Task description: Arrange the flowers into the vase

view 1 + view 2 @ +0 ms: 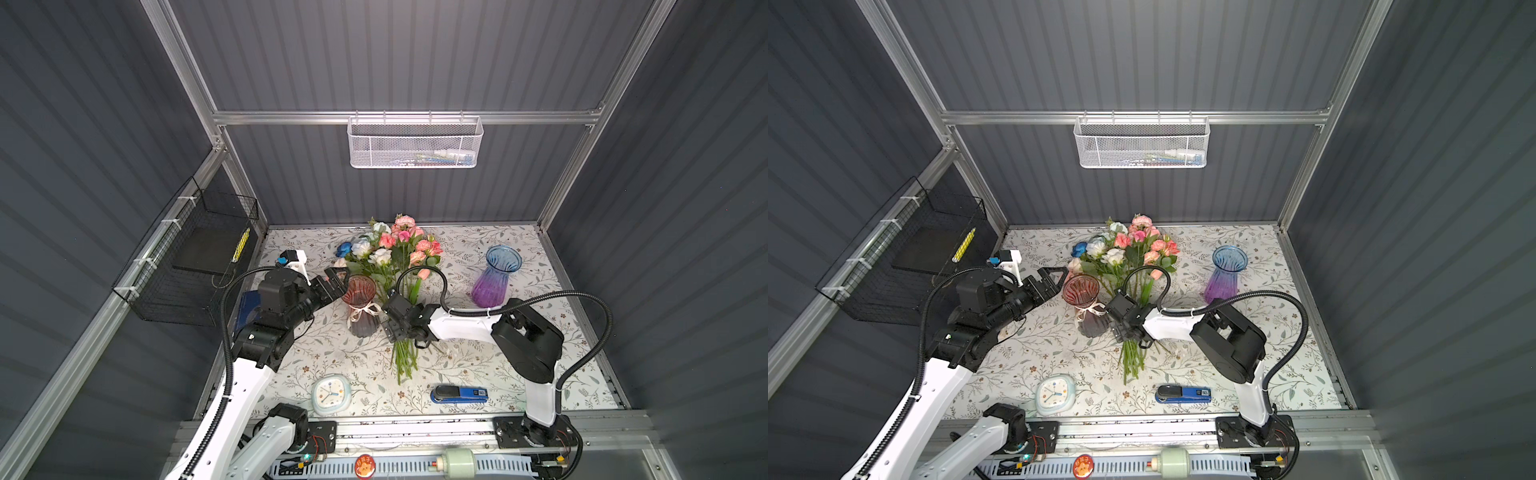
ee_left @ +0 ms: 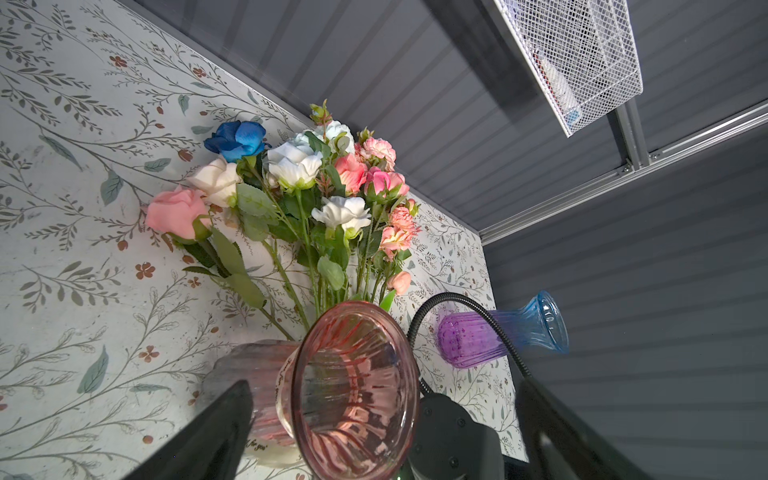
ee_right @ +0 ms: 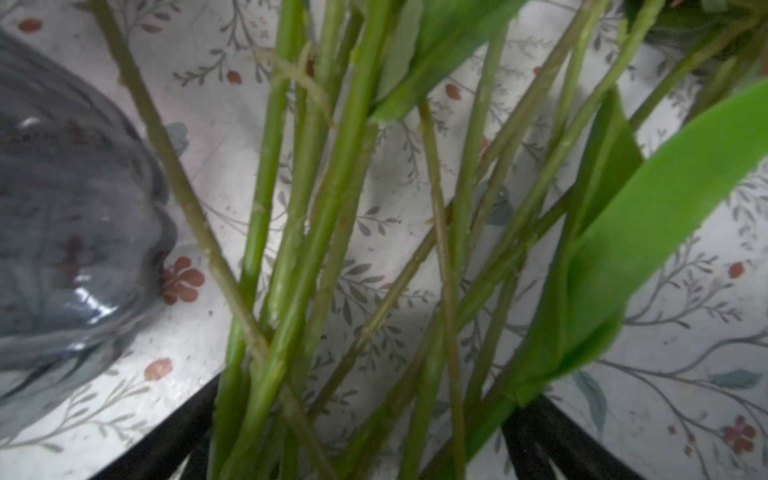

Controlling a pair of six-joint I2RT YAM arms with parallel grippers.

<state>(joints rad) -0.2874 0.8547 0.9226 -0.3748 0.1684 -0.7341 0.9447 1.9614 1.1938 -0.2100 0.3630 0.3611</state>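
**On the flowered table: bunch lying flat, both grippers spread wide**

Under both arms, the leaf-printed table takes up the floor of the booth. A black wire basket hangs on the left wall and a white mesh basket on the back wall.

At the middle of the table lie the flowers, outside both vases. Their pink, white and blue blooms point to the back wall and their cut ends to the front edge.

Just left of the stems stands the pink vase, upright, with a pale ribbon tied at its neck. The blue and purple vase stands upright well to the right.

The left gripper is at the pink vase's rim. Its fingers are spread wide, with the vase mouth between them in the left wrist view. The right gripper points down over the stems, its jaws spread wide on either side of the bundle. I cannot tell whether its pads touch the stems.

Near the front edge sit a pale clock and a blue stapler.
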